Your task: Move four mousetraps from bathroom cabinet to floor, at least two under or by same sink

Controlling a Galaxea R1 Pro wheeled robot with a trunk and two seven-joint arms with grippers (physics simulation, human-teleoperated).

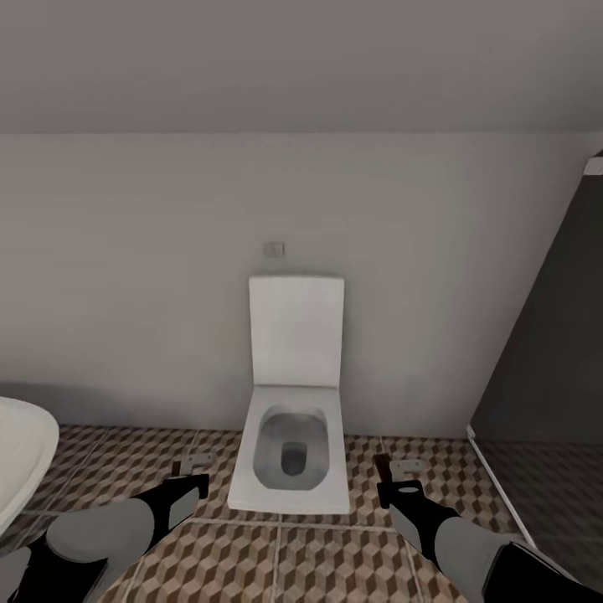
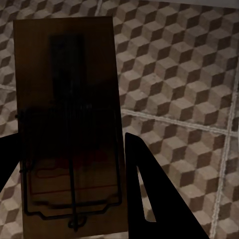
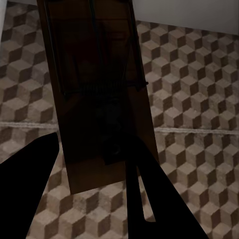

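Observation:
Each gripper carries one mousetrap above the cube-patterned bathroom floor [image 1: 335, 561]. My left gripper [image 1: 188, 476] is shut on a tan mousetrap [image 2: 67, 99] with a dark wire frame; its fingers [image 2: 154, 199] clamp the board's edges. My right gripper [image 1: 394, 476] is shut on a darker brown mousetrap [image 3: 99, 84], with the fingers [image 3: 144, 199] on either side of it. In the head view both traps appear as thin dark slivers, the left mousetrap [image 1: 178, 467] and the right mousetrap [image 1: 383, 467], flanking the toilet. The cabinet is out of view and the sink is only partly in view.
A white square toilet [image 1: 293, 452] with its lid up stands against the pale wall straight ahead. A white curved fixture rim [image 1: 21, 469] juts in at the left. A dark glass panel [image 1: 544, 360] closes off the right side.

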